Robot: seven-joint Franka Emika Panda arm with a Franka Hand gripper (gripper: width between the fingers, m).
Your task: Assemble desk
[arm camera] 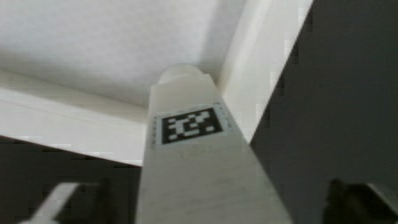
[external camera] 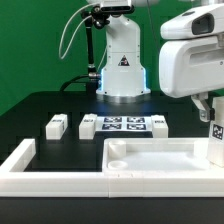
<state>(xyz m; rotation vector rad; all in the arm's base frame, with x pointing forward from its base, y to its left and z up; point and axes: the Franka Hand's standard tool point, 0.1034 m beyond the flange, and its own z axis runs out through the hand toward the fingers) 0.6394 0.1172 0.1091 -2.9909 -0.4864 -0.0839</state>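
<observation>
A: Which step?
B: Leg fitting. One leg block (arm camera: 199, 165) stands in the desk top (external camera: 160, 168) corner on the exterior view's right, under the gripper (external camera: 212, 120).
A: Jaws?
B: Straddling it; can't tell if clamped.
A: Next?
B: Likely seat it square. Spare legs (external camera: 57, 124) sit beside the marker board (external camera: 125, 124).

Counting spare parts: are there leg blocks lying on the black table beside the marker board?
Yes, leg blocks lie on either side of the marker board.
</observation>
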